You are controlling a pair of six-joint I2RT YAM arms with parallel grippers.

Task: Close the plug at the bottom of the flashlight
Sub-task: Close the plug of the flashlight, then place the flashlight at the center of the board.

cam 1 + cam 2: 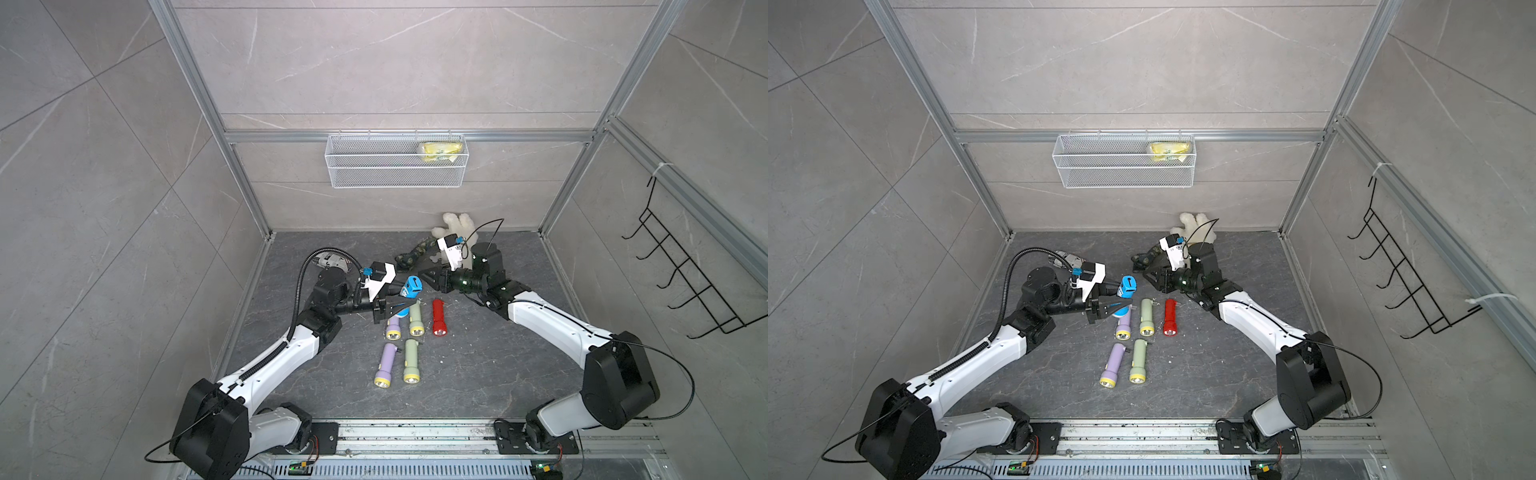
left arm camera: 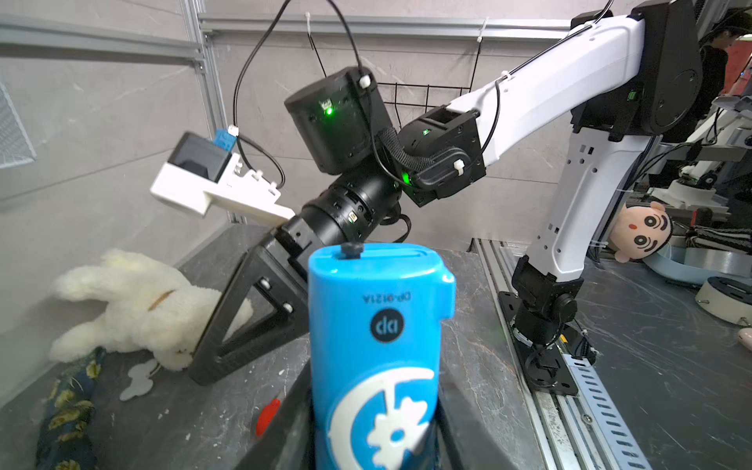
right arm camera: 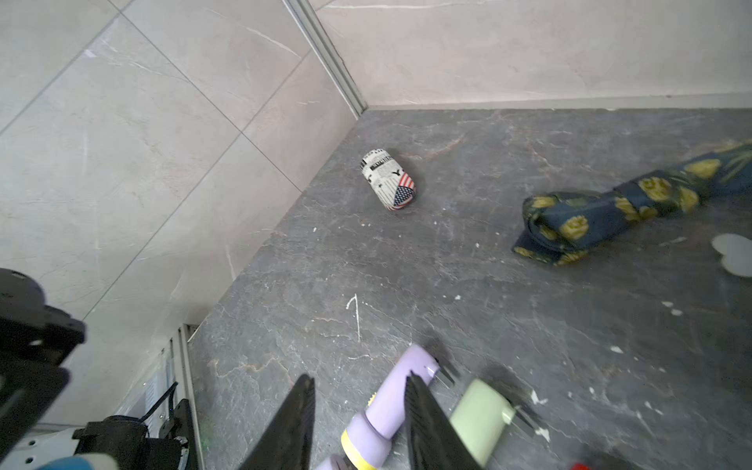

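Observation:
A blue flashlight [image 1: 411,287] [image 1: 1127,286] [image 2: 378,346] is held off the table, with my left gripper [image 1: 400,308] [image 1: 1115,309] [image 2: 376,439] shut on its lower body. Its bottom end points toward the right arm. That end face shows a dark slot and a small black plug stub [image 2: 352,249], with no prongs sticking out. My right gripper [image 1: 426,276] [image 1: 1148,276] [image 3: 360,380] hovers just beyond that end, apart from it. Its jaws stand open with nothing between them.
Several flashlights lie below: purple [image 1: 392,326], green [image 1: 415,320], red [image 1: 438,318], purple [image 1: 384,365], green [image 1: 411,361]. A plush rabbit [image 1: 455,226], a floral cloth bundle [image 3: 610,211] and a printed roll [image 3: 388,179] lie at the back. A mesh basket [image 1: 395,174] hangs on the back wall.

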